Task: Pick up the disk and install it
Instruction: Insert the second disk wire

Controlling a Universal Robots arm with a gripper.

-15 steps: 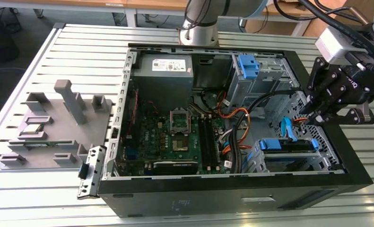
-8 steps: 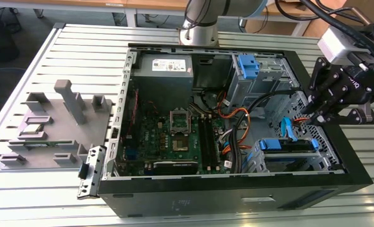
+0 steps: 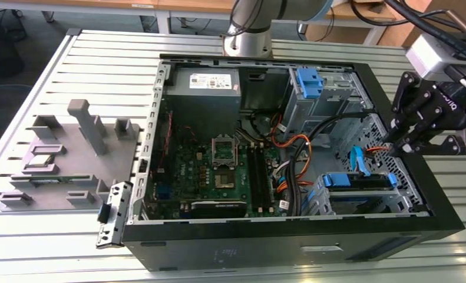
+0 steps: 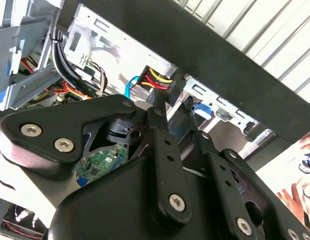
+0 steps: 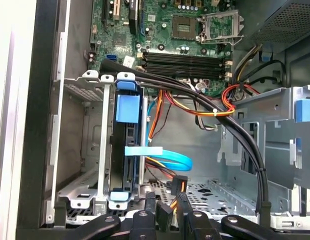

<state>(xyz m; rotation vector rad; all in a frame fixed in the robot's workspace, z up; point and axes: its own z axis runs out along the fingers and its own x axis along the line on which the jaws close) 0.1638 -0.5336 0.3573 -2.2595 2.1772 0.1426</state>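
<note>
Since the slotted alu table (image 3: 99,53) is the biggest item: the open PC case (image 3: 296,247) lies side-up on it, black rim all round, w/ a grey fixture tray (image 3: 68,171) just beside the case on the exterior view's left. Free table strip runs along both.

Inside the case: motherboard (image 3: 217,171) flat on the floor, grey PSU (image 3: 205,82) in the far corner. Drive cage (image 5: 92,150) sits against the case wall on the exterior view's right.

Gripper (image 3: 402,148) hangs over that rim, tip dipped just inside the case edge, near the cage. Tight room here: black cable bundle (image 5: 195,95) arcs across the gap, cage wall close on one side.

Disk (image 3: 360,180) stands on edge in the cage, blue bracket round it; first wrist view shows it (image 5: 126,107) slotted betw. the cage rails. Light-blue data cable (image 5: 170,157) loops out from its side.

Black power connector (image 4: 162,87) w/ red/yellow wires sits right at the gripper tip. Clamped or released: can't tell.
</note>
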